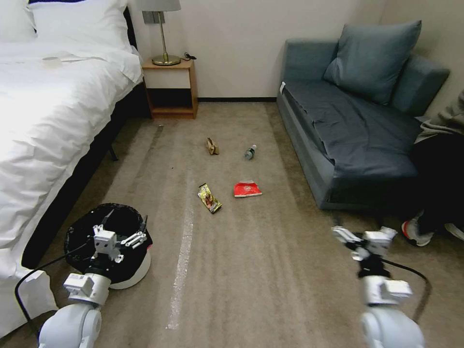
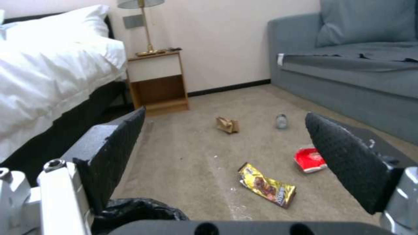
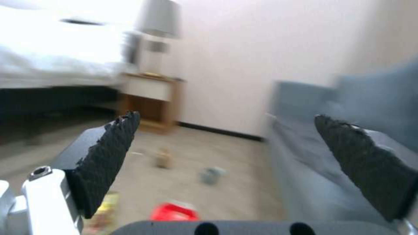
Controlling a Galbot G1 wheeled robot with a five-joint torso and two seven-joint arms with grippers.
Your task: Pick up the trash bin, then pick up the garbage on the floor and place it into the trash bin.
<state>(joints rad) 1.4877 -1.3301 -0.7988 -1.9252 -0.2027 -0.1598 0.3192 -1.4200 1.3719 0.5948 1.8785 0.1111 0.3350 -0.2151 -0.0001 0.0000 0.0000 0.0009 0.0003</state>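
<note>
Bin (image 1: 126,270) not yet held; left gripper (image 1: 126,231) spread wide above rim, empty. Thin bag not pinched either, bin upright. Right gripper (image 1: 363,238) wide, empty.

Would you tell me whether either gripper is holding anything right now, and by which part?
Nothing is held. The left gripper hangs open over the trash bin, not gripping its rim; the right gripper is open above bare carpet.

We see white bed (image 1: 58,106) at left, wooden nightstand (image 1: 171,89) carrying brass lamp (image 1: 164,34), grey sofa (image 1: 348,130) with cushion (image 1: 372,58) at right, beige carpet (image 1: 251,270).
</note>
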